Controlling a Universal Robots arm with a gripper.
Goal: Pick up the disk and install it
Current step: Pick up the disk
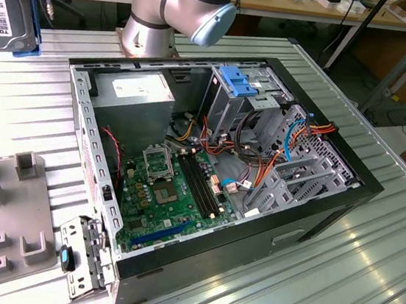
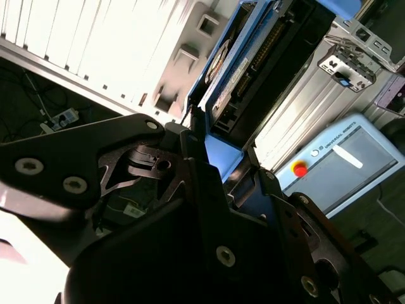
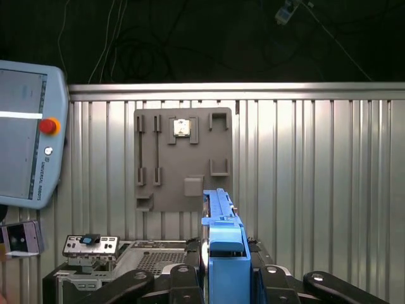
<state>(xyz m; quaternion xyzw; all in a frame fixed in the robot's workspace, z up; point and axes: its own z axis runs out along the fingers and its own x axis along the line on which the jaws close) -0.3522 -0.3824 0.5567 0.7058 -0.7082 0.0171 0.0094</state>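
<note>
Plainly the gripper point(image 3: 228, 278) is clamped shut on its load. In the first wrist view the black fingers point(image 3: 180, 282) press from either side on the light-blue rail of the disk point(image 3: 221, 234). The disk stands on edge between them, its long axis running straight out from the fingertips, and the second wrist view shows the same hold. Past the disk's far end lies a grey parts tray point(image 3: 183, 158) on the ribbed metal table point(image 3: 316, 190). In the exterior view the disk hangs high in the upper corner, well apart from the open computer case point(image 1: 361, 188) and off to the exterior view's left of it. The drive cage point(image 1: 227, 107), topped by its blue latch point(image 1: 238, 78), stands at the far side of the case just beside the power-supply box point(image 1: 132, 91). From the held disk, the cage therefore lies lower and toward the exterior view's right. By the look of it the disk is lifted but not yet seated.
</note>
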